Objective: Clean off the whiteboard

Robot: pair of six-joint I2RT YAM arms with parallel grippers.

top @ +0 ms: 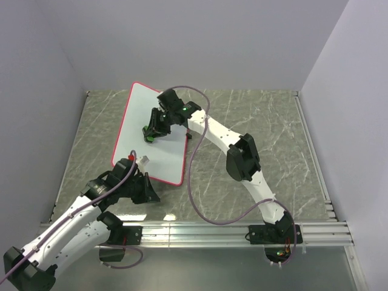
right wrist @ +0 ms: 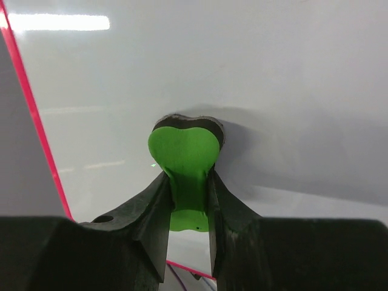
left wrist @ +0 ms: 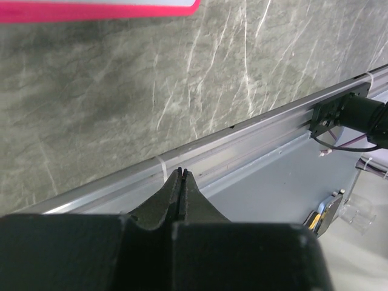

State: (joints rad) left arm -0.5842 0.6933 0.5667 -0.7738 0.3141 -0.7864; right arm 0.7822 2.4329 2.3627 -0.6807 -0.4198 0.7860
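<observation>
The whiteboard (top: 138,112) lies flat on the table at the back left, white with a red-pink rim; its face shows no marks. My right gripper (top: 150,133) is over the middle of the board, shut on a green eraser (top: 147,137) that is held above the board. In the right wrist view the eraser (right wrist: 185,148) sits between the fingers of the gripper (right wrist: 188,179) above the board (right wrist: 273,73). My left gripper (top: 151,195) is shut and empty, just off the board's near edge. The left wrist view shows its tips (left wrist: 180,173) closed and the board's rim (left wrist: 91,10) at the top.
A metal rail (top: 212,232) runs along the table's near edge, also in the left wrist view (left wrist: 254,130). Grey walls enclose three sides. A purple cable (top: 193,163) hangs from the right arm beside the board. A small red-and-white item (top: 138,158) sits on my left arm.
</observation>
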